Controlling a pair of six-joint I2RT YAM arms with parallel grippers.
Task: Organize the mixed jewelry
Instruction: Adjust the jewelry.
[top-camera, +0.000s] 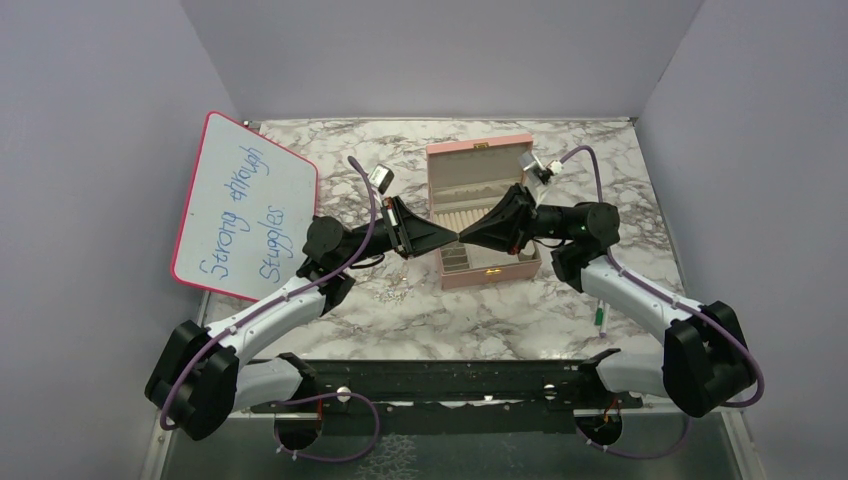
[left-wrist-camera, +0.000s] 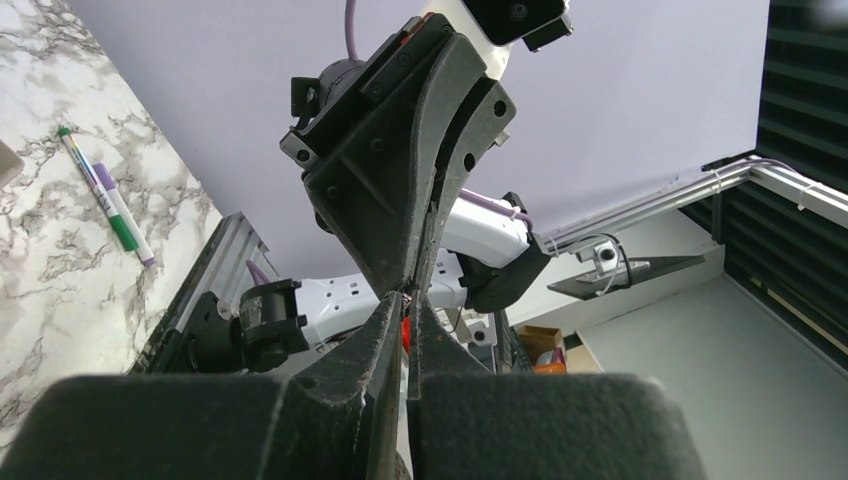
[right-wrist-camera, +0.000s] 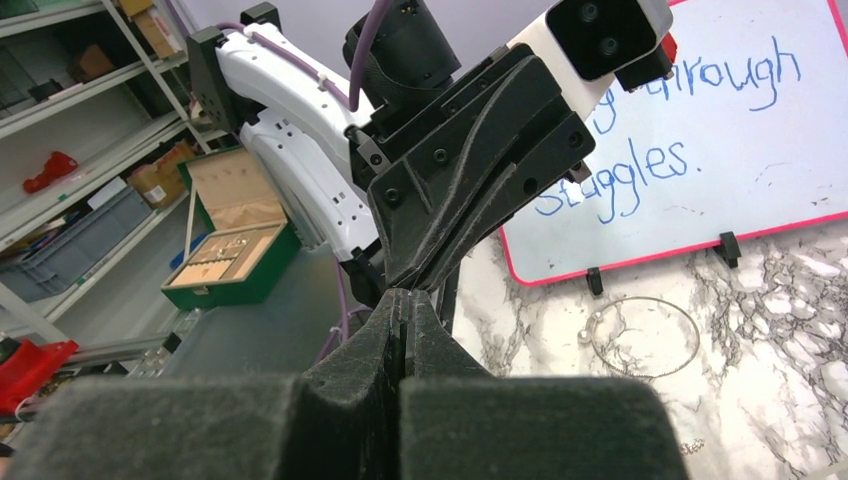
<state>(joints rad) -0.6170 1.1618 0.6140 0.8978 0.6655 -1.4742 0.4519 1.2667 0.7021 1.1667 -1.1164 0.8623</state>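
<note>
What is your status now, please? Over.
Right gripper shut, left gripper nearly shut, tips meeting over pink box. Held piece: cannot tell. Silver hoop, small pieces on marble. Nothing in the way.

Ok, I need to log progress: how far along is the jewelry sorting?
Early. Done: the pink box stands open; nothing sorted inside is discernible. In hand: the left fingers and right fingers meet tip to tip above it, any piece between them too small to see. Left: small pieces and the silver hoop lie on the table.

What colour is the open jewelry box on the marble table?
The jewelry box is pink with a cream interior, clearest in the top external view.
</note>
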